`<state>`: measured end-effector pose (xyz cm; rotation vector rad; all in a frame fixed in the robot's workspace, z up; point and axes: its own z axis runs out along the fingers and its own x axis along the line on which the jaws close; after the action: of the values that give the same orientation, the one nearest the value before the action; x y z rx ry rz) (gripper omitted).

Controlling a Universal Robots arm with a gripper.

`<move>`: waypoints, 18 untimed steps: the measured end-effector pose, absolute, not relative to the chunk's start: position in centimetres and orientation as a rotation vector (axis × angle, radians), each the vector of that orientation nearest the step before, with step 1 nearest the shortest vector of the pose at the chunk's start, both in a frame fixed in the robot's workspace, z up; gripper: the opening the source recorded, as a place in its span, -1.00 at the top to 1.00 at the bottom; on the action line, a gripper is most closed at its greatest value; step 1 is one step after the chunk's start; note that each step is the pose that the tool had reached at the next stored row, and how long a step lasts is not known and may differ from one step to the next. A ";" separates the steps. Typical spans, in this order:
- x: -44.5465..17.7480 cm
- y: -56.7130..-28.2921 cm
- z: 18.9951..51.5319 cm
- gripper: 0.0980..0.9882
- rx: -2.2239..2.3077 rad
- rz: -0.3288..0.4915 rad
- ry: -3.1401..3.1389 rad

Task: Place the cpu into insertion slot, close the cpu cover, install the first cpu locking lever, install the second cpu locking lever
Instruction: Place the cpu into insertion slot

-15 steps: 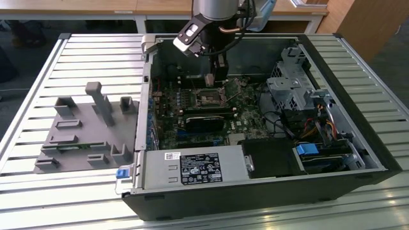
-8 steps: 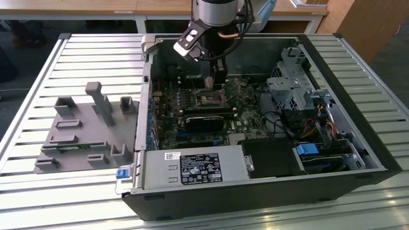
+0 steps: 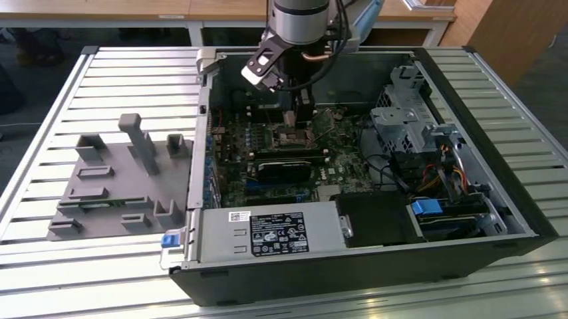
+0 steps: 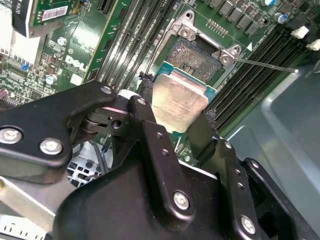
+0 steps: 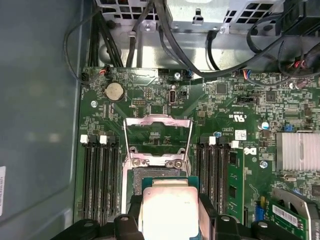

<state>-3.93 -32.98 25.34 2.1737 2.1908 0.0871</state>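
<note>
A lab or workshop: a slatted metal bench (image 3: 53,279) spans the frame, an opened computer case (image 3: 355,282) centre-right (grey part fixture (image 3: 106,193) at left), wooden desks (image 3: 116,8) along the top.

I logged: printed label (image 3: 277,234) on the power supply (image 3: 217,239); barcode sticker (image 4: 53,13) on a green card (image 4: 50,24); the DELL logo on the board was legible.

Bare socket (image 4: 197,57) beneath the cpu (image 4: 177,102), cpu cover (image 5: 158,120) swung back beside it, memory slots (image 5: 100,180) flanking both sides
</note>
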 end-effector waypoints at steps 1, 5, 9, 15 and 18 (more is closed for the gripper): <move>-3.9 -33.0 25.3 0.03 2.174 0.087 2.191; -4.0 -33.0 24.9 0.03 2.178 0.087 2.186; -4.0 -32.8 24.2 0.03 2.181 0.086 2.182; -4.0 -32.6 23.3 0.03 2.181 0.085 2.182; -4.1 -32.6 22.9 0.03 2.184 0.084 2.177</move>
<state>-4.09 -32.60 22.90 2.1842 2.1773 0.0837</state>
